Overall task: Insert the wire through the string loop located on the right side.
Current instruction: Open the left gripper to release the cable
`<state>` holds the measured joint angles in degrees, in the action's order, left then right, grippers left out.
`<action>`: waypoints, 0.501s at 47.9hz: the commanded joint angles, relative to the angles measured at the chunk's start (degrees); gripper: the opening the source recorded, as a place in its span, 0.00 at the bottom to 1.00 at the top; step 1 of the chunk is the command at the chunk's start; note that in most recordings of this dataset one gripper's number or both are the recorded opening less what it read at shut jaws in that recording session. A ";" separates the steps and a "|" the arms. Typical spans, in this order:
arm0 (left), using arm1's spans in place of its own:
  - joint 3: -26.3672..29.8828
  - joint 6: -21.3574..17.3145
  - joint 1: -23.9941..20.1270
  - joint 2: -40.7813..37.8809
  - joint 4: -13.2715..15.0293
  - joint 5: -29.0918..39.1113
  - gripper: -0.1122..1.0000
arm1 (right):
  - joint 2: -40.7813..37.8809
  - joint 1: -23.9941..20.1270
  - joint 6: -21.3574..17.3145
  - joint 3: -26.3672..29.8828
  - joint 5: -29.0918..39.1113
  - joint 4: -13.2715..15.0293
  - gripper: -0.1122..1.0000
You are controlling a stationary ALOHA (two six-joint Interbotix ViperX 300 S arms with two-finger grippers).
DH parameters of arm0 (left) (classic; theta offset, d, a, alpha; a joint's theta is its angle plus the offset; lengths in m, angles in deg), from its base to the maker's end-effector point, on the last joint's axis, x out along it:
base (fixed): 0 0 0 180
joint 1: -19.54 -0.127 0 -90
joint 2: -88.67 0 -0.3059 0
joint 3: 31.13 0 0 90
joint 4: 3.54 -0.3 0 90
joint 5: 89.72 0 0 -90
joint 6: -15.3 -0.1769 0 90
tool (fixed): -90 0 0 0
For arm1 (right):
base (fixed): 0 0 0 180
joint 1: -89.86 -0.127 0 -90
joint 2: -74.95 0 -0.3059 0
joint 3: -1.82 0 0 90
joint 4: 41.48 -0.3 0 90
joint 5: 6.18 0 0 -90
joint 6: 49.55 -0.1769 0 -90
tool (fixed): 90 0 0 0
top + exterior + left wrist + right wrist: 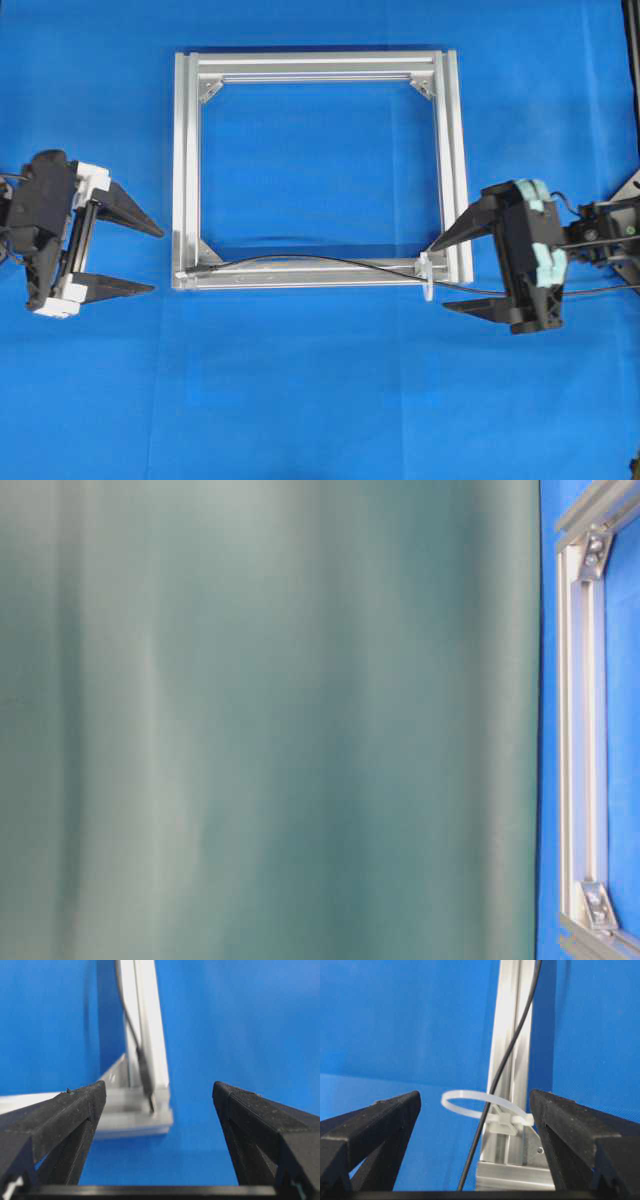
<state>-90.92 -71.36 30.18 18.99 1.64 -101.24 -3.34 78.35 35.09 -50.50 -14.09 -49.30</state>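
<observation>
Wire (320,262) lying along the near rail of the aluminium frame (186,170), plug at its left corner. Threaded through the string loop (470,1102) at the right corner, between the right gripper's fingers

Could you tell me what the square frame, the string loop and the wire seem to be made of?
The frame looks like extruded aluminium: silvery matte, grooved rails. The string loop appears to be translucent whitish plastic, a flat band with a locking head like a cable tie. The wire seems rubber- or plastic-sheathed: thin, black, bending loosely.
</observation>
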 commanded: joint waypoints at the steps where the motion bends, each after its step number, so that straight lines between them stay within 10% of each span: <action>1: 1.76 -0.18 -0.18 2.81 -0.09 1.14 0.85 | 3.34 0.00 0.09 1.76 2.81 0.18 0.96; 24: 1.14 0.00 -0.18 7.03 -0.09 2.02 0.85 | 6.33 0.26 0.00 3.43 6.50 1.05 0.96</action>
<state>-90.39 -71.36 30.18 26.46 1.73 -99.04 3.08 78.43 35.09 -48.47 -7.32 -48.34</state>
